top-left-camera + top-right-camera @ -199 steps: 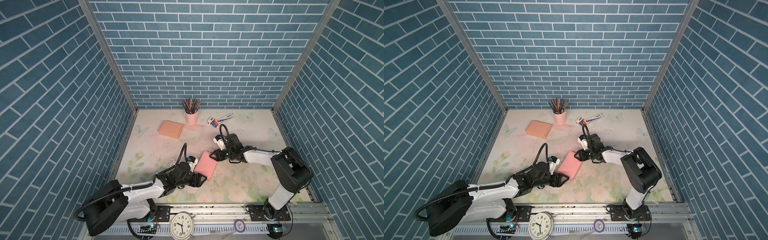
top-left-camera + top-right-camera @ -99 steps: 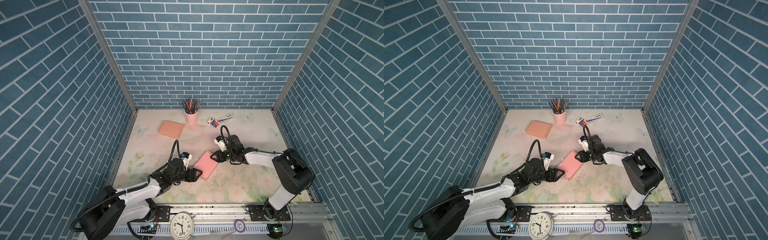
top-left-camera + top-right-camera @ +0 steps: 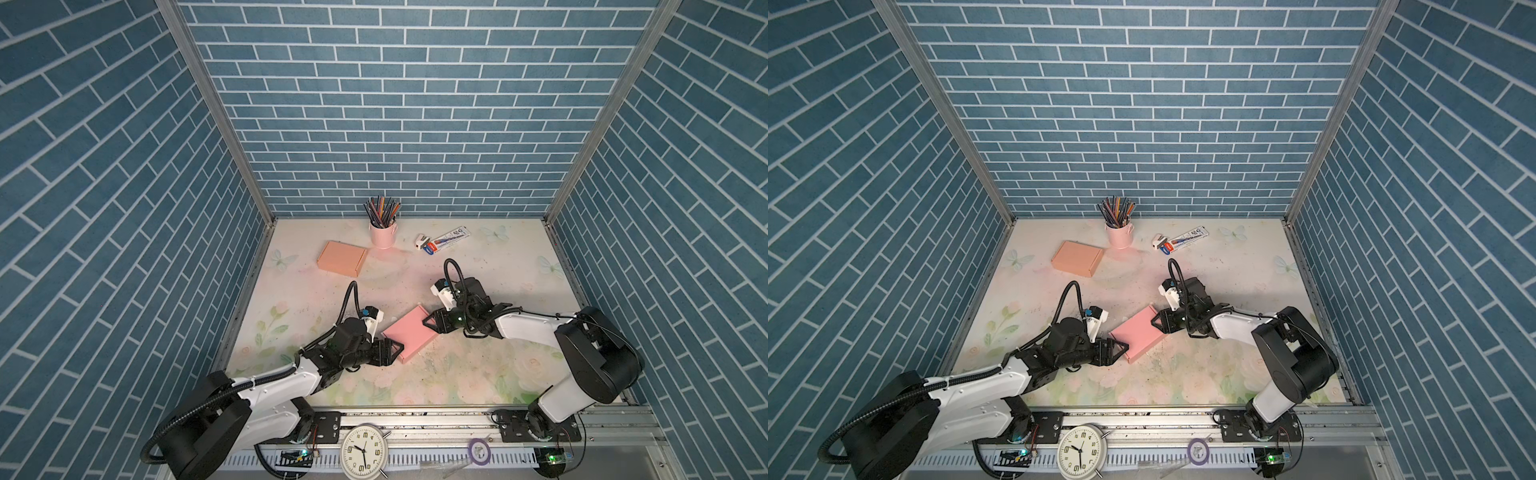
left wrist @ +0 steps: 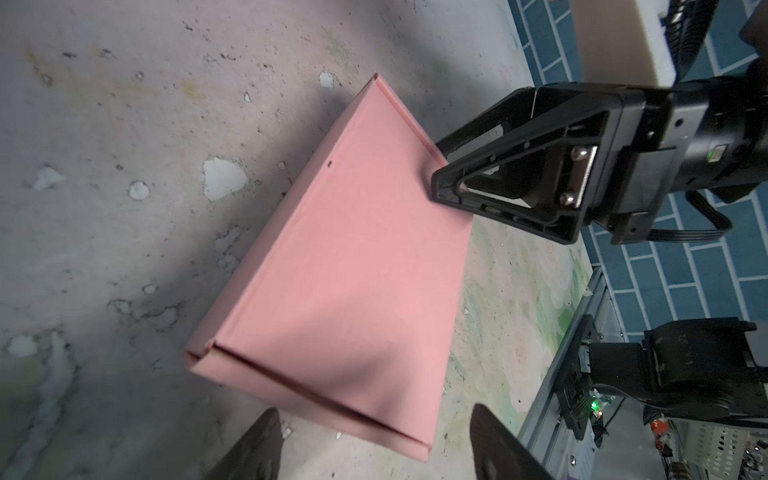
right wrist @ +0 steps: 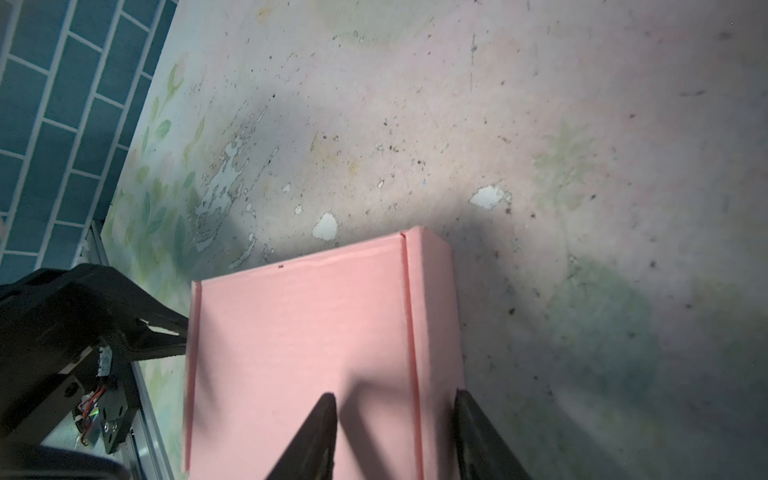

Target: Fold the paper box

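The paper box (image 3: 409, 336) lay flat on the table (image 3: 478, 374), well in front of the pencil cup (image 3: 383, 235); its long axis ran from gripper to gripper; the left gripper (image 3: 397, 355), jaws spread wide and empty, faced the end farther from the cup; the right gripper (image 3: 430, 326), half-spread, straddled the nearer end's corner without a clear pinch; the box looked pink, closed, one end seam slightly gapped.

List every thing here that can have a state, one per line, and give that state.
pink box, lid down, lying flat
orange box, closed, lying flat
pencil cup, upright, full of pencils
left gripper, open, at the pink box's near edge, holding nothing
right gripper, open, at the pink box's far edge, holding nothing
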You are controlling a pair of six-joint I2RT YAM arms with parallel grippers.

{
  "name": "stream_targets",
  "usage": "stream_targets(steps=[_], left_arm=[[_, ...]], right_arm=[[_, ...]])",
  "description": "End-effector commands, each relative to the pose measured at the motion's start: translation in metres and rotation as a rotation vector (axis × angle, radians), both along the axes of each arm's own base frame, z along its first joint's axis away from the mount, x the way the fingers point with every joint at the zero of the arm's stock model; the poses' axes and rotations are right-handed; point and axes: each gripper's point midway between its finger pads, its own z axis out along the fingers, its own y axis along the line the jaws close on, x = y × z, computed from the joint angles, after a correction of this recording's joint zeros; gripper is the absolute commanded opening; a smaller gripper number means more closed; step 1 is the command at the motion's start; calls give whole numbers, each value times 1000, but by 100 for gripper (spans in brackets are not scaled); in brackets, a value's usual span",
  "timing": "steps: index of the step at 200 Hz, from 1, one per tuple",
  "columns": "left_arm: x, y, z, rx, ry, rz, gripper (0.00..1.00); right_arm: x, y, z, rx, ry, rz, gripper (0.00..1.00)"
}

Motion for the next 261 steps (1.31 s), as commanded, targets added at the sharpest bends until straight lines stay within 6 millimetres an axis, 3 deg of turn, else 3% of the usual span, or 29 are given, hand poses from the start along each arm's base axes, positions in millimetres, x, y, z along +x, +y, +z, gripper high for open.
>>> stream_targets(steps=[1, 69, 132, 261], left_arm=[[0, -4, 2, -20, -13, -6, 72], [13, -12, 7, -7, -40, -3, 66], [43, -16, 21, 4, -92, 33, 62], [123, -15, 30, 50, -165, 65, 58]], right_arm=[[-7, 4, 7, 20, 3, -4, 47], [-8, 4, 10, 24, -3, -15, 45], [-1, 11, 10, 30, -7, -6, 43], [65, 23, 18, 47, -63, -43, 42]])
